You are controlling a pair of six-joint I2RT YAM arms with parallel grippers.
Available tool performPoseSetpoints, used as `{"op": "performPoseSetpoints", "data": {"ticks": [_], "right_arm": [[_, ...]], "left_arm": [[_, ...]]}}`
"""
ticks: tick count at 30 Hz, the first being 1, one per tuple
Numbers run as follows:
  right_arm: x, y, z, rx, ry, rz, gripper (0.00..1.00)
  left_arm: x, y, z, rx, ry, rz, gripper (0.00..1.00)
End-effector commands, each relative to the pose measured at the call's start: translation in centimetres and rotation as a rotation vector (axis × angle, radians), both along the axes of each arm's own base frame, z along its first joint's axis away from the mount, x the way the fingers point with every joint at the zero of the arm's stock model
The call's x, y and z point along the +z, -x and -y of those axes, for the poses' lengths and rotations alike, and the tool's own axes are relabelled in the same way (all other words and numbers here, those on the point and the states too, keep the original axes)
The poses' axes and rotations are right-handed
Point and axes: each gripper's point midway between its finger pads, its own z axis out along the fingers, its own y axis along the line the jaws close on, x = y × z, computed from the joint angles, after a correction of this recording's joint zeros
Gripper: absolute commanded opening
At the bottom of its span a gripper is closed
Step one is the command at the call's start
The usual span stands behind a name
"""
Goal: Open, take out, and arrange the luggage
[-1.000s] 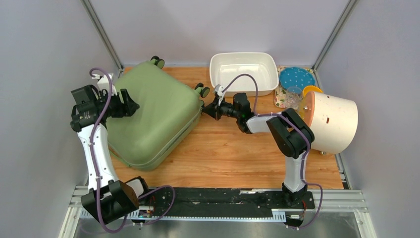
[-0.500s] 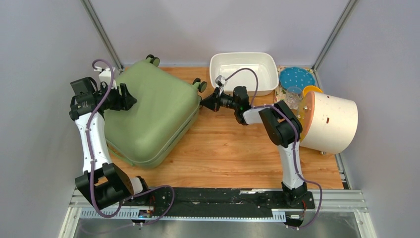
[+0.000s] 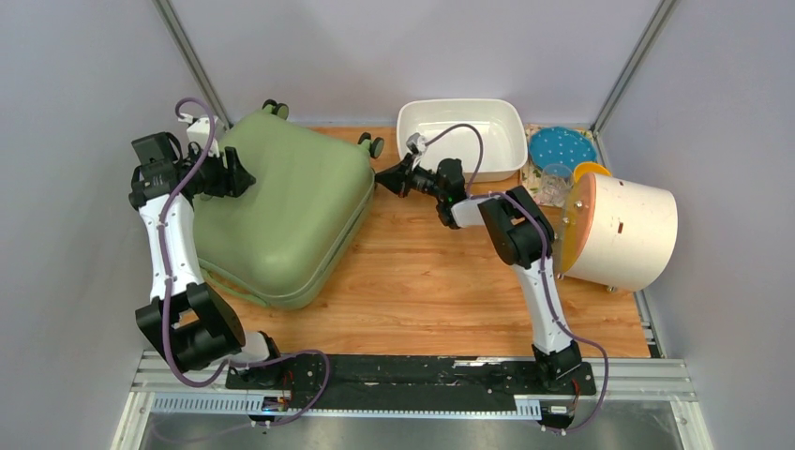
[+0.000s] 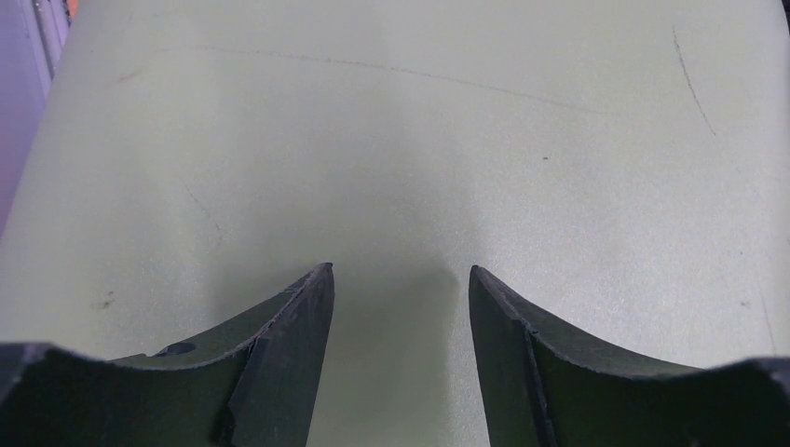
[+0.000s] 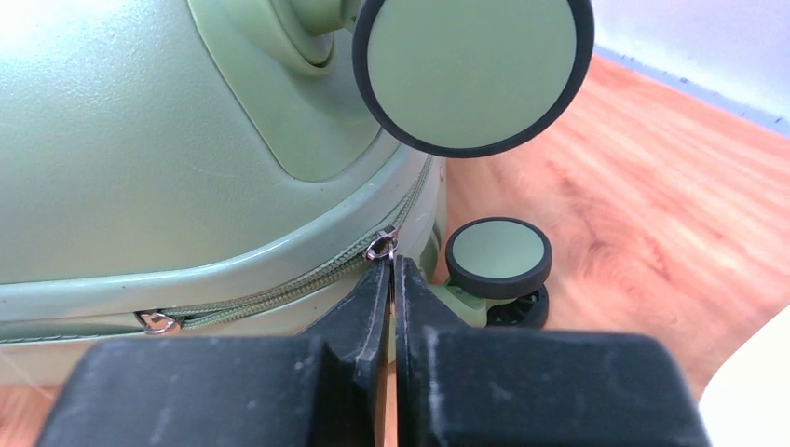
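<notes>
My two bases sit at the near edge of the table (image 3: pixel 422 281). From the near left, my left arm runs up along the wall, and its wrist bends inward over the suitcase (image 3: pixel 281 216). My left gripper (image 3: pixel 234 176) hangs over the far left part of the green shell with its jaws well apart and nothing between them. In the wrist view there is only the scuffed shell (image 4: pixel 401 121) beyond my left gripper (image 4: pixel 401 275).

My right arm rises from the near right, folds at the elbow and stretches left across the wood to the suitcase's far right corner. There my right gripper (image 3: pixel 382 180) is closed tight. In its own view, my right gripper (image 5: pixel 391 259) has nipped the zipper pull (image 5: pixel 382 247), as far as I can tell, since only the pull's ring shows above my tips.

The suitcase lies flat and zipped on the left half of the table, turned at an angle. Two wheels (image 5: pixel 473 70) (image 5: pixel 498 256) stand just beside my right gripper.

Further back a white tub (image 3: pixel 459 103) sits behind my right wrist. A blue plate (image 3: pixel 562 148) and a glass (image 3: pixel 557 183) are to its right. A cream cylinder (image 3: pixel 628 230) lies on its side by my right elbow.
</notes>
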Motion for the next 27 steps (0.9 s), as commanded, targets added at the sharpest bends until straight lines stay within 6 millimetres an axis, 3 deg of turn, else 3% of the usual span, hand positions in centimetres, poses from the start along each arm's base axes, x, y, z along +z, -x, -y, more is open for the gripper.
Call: {"op": "performPoseSetpoints", "data": {"ticks": [1, 4, 8, 12, 15, 16, 17, 20, 21, 22, 23, 25, 26, 27], "right_arm": [[7.3, -5.7, 3.0, -0.198, -0.147, 0.261, 0.07], [7.6, -5.7, 2.9, -0.179, -0.147, 0.269, 0.11], [6.5, -4.3, 3.6, -0.087, -0.114, 0.244, 0.12], [6.1, -3.0, 3.4, -0.003, -0.104, 0.258, 0.01], [5.6, -2.4, 2.5, 0.053, -0.099, 0.248, 0.00], [5.9, -1.9, 2.2, 0.094, -0.095, 0.256, 0.01], [6.0, -1.8, 2.1, 0.101, -0.096, 0.246, 0.15], [7.1, -1.5, 2.6, 0.086, -0.098, 0.205, 0.31], [8.6, -1.5, 3.0, 0.066, -0.107, 0.195, 0.34], [8.3, -2.4, 3.5, 0.029, -0.092, 0.116, 0.35], [9.4, -2.6, 3.8, 0.021, -0.090, 0.091, 0.36], [8.7, -3.2, 4.5, 0.007, -0.063, -0.064, 0.41], [9.5, -3.0, 4.8, 0.004, -0.058, -0.086, 0.41], [9.5, -3.0, 5.2, -0.006, -0.046, -0.109, 0.40]], "left_arm": [[-6.9, 3.2, -0.7, 0.067, 0.030, -0.300, 0.65], [-6.9, 2.7, -0.8, 0.074, 0.034, -0.302, 0.64], [-6.7, 2.3, -0.9, 0.074, 0.032, -0.291, 0.64], [-6.7, 2.4, -0.8, 0.069, 0.030, -0.280, 0.64], [-6.3, 2.3, -0.7, 0.062, 0.032, -0.262, 0.64], [-6.1, 2.2, -0.7, 0.061, 0.031, -0.256, 0.64], [-5.6, 2.2, -0.2, 0.042, 0.044, -0.243, 0.66], [-2.8, 1.2, 0.3, 0.013, -0.022, -0.159, 0.70], [-1.1, 0.4, 0.4, 0.011, -0.054, -0.115, 0.70], [0.2, -0.4, 1.6, -0.019, -0.071, -0.078, 0.72], [2.5, -1.6, 1.9, -0.008, -0.077, -0.030, 0.72], [4.8, -3.6, 3.6, -0.029, -0.090, 0.030, 0.72], [6.1, -5.3, 3.4, -0.003, -0.123, 0.055, 0.72], [6.4, -6.3, 5.2, -0.034, -0.148, 0.067, 0.72]]}}
